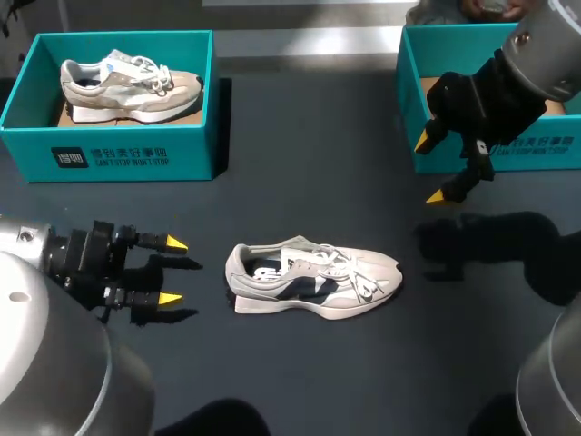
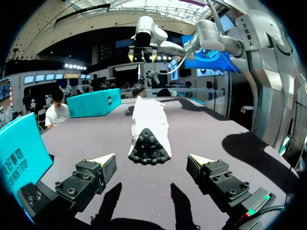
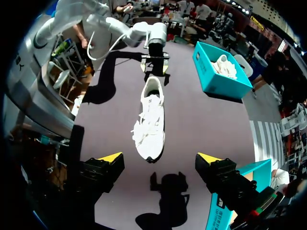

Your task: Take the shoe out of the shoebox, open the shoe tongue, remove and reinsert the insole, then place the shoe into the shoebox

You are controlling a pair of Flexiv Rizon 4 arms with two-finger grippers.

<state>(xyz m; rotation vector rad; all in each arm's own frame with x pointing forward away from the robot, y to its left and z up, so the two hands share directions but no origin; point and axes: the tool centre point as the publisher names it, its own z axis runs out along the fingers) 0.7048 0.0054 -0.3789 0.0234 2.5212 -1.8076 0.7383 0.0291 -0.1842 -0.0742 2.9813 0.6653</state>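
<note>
Dark table (image 1: 300, 363) bears the shoe (image 1: 313, 280) between left gripper (image 1: 172, 271) and right gripper (image 1: 430, 170), both spread open.

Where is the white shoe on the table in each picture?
Head view: the white shoe sits in the middle of the table.
Left wrist view: the shoe is straight ahead of the left gripper, heel nearest.
Right wrist view: the shoe is ahead of the right gripper, toe nearest.
Shared landmark: the teal shoebox on the left gripper's side.
</note>
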